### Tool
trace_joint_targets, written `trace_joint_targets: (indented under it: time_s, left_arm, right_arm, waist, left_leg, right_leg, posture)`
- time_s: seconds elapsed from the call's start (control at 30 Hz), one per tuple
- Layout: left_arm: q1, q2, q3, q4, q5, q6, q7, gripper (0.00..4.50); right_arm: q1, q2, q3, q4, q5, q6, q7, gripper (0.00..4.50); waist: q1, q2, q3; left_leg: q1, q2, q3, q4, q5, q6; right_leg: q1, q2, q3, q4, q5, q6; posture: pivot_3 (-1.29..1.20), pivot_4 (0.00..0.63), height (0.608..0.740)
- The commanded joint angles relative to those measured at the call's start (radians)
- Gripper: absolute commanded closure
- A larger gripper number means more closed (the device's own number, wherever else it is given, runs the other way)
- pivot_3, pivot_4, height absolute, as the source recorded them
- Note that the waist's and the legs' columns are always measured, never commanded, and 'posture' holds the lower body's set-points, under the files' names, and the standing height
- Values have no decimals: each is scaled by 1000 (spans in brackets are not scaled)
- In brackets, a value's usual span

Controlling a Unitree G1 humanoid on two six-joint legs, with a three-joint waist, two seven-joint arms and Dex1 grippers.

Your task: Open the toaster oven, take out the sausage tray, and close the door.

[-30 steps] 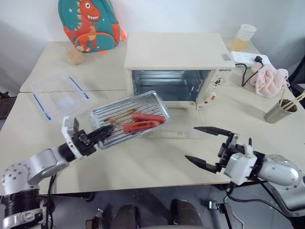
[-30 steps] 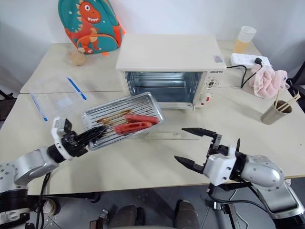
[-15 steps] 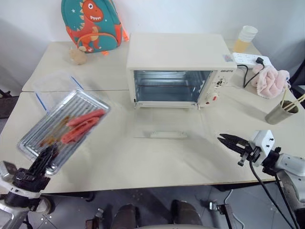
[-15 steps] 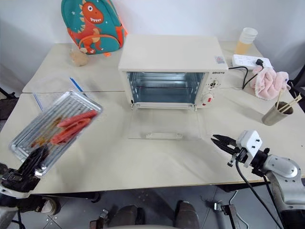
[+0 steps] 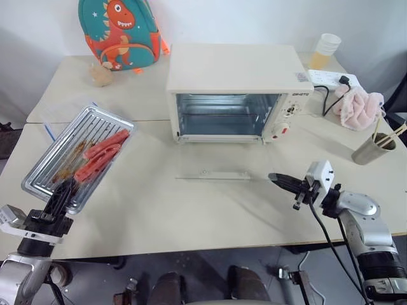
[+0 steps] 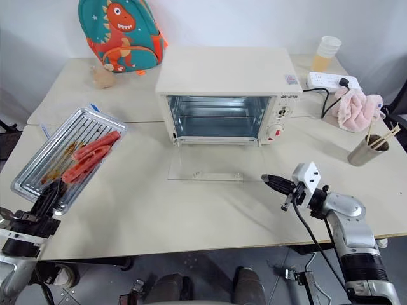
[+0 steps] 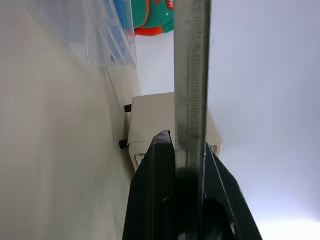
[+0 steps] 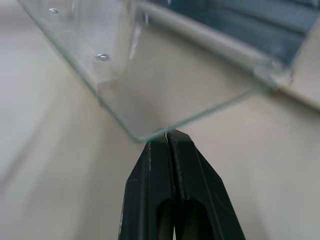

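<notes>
The toaster oven (image 5: 232,89) stands at the middle back of the table, its cavity showing. The door (image 5: 219,157) lies folded down flat, the bar handle (image 5: 213,173) at its front edge. At the far left the sausage tray (image 5: 76,155) hangs tilted above the table with red sausages (image 5: 102,154) in it. My left gripper (image 5: 62,190) is shut on its near edge, and the tray's rim (image 7: 190,75) is clamped between the fingers (image 7: 155,200). My right gripper (image 5: 280,180) is shut, its tips (image 8: 167,134) at the door's (image 8: 150,85) right front glass corner.
A clear container with blue clips (image 7: 100,30) lies behind the tray. A dinosaur backpack (image 5: 121,32) stands at the back left. A power strip (image 5: 327,77), a plastic cup (image 5: 325,49), a pink cloth (image 5: 356,105) and a metal cup with chopsticks (image 5: 375,147) crowd the right.
My left arm has swung the tray from in front of the oven to the far left. My right gripper has shut and moved in to the door's right front corner.
</notes>
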Motion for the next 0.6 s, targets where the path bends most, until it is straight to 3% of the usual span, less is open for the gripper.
trace_joint_targets:
  time_s: [0.03,0.33,0.6]
  left_arm:
    - [-8,48,30,33,-31,14,0,4500]
    - [53,183,-14,113,-31,147,-41,4500]
    - [-12,294,-159,144,-31,222,-82,4500]
  right_arm:
    - [-9,-11,-48,-84,50,36,6,4446]
    - [-48,-68,-169,-224,135,159,-51,4446]
    - [-106,-47,-221,-258,200,279,-146,4446]
  waist:
    - [1,0,0]
    - [2,0,0]
    - [6,0,0]
  left_leg:
    - [0,0,0,0,0,0]
    - [-1,0,0,0,0,0]
    - [-1,0,0,0,-1,0]
  right_leg:
    - [0,0,0,0,0,0]
    - [-1,0,0,0,0,0]
    - [-2,0,0,1,0,0]
  posture:
    - [0,150,740]
    - [0,150,740]
    - [0,150,740]
